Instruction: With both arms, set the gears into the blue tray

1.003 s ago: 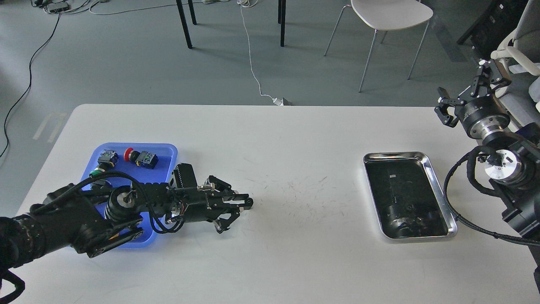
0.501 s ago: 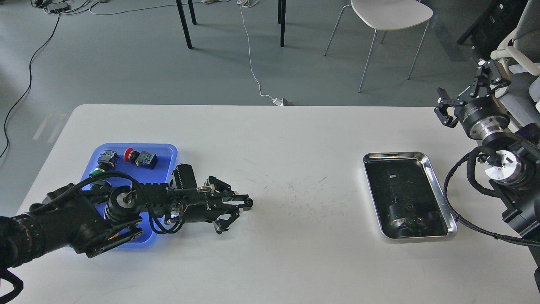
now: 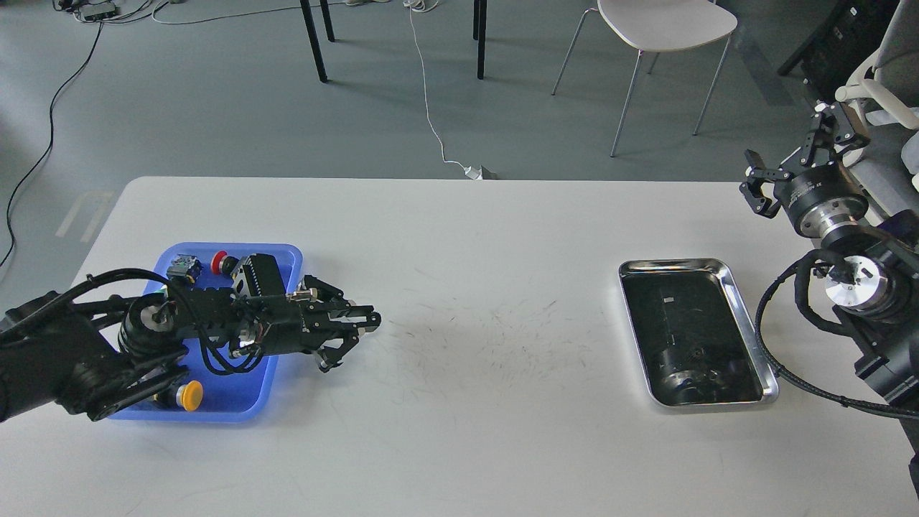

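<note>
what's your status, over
Left gripper just right of blue tray, jaws look shut. Right gripper raised, open, empty. Path clear.

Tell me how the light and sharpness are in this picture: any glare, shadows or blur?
Head view: even, soft daylight, sharp across the table, no motion blur. The steel tray shows bright glare on its rim, and its dark inside mirrors things, so its contents are hard to read. The left gripper casts only a faint shadow. Both black arms lose detail in their dark parts.
</note>
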Robot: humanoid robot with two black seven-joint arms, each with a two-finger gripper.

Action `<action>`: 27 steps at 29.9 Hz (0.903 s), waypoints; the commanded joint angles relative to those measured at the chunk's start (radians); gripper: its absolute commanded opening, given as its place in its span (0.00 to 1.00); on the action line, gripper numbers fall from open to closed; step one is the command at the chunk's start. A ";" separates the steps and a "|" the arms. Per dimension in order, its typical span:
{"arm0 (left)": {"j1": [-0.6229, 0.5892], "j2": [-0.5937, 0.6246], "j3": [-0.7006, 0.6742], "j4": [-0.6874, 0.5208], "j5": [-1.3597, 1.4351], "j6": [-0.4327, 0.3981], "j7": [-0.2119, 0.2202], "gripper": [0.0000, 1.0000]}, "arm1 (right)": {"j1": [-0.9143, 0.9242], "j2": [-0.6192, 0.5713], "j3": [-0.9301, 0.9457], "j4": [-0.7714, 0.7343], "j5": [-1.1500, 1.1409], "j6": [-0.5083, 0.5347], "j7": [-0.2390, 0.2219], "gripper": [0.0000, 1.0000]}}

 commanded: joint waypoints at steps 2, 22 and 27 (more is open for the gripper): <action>-0.021 0.058 0.001 -0.010 0.005 0.001 0.000 0.06 | 0.000 0.001 -0.001 -0.001 0.000 0.000 0.000 0.98; 0.013 0.360 0.018 -0.056 0.095 0.113 0.000 0.06 | -0.007 0.001 -0.004 -0.002 0.000 0.011 0.000 0.98; 0.066 0.377 0.018 -0.048 0.095 0.129 0.000 0.06 | -0.008 0.001 -0.007 -0.002 0.000 0.011 0.000 0.98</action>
